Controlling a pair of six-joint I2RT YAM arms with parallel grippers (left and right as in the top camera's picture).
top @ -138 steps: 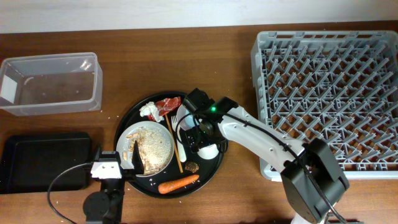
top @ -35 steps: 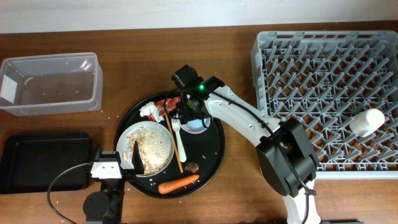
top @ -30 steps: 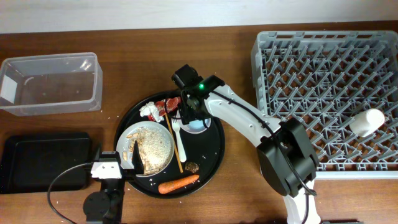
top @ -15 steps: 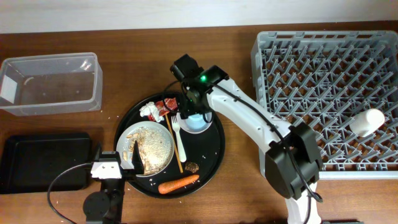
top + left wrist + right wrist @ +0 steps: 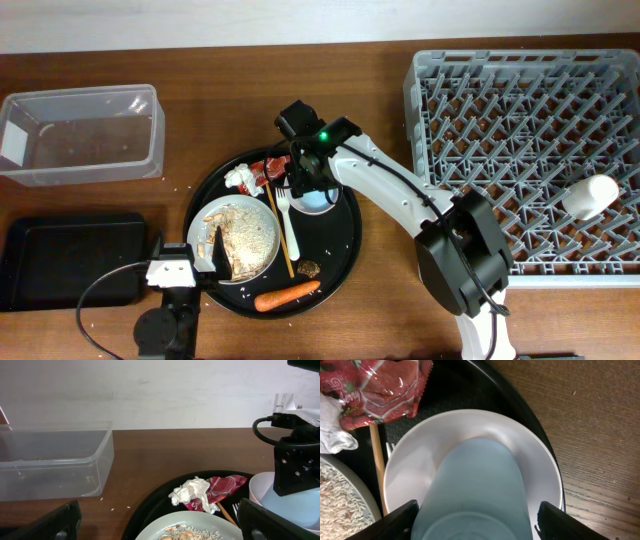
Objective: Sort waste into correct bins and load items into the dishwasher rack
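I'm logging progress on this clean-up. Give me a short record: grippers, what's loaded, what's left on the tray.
right gripper: open, straddling the pale blue cup
pale blue cup: in the white bowl
left gripper: open, empty
dishwasher rack: one white cup lying inside
round black tray: holds plate, fork, wooden stick, red wrapper, white paper, carrot

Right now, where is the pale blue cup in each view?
Overhead: pale blue cup, centre, half hidden under the right arm.
Left wrist: cup at lower right edge.
Right wrist: cup bottom centre, in the white bowl.
Shared landmark: red wrapper, beside the bowl.
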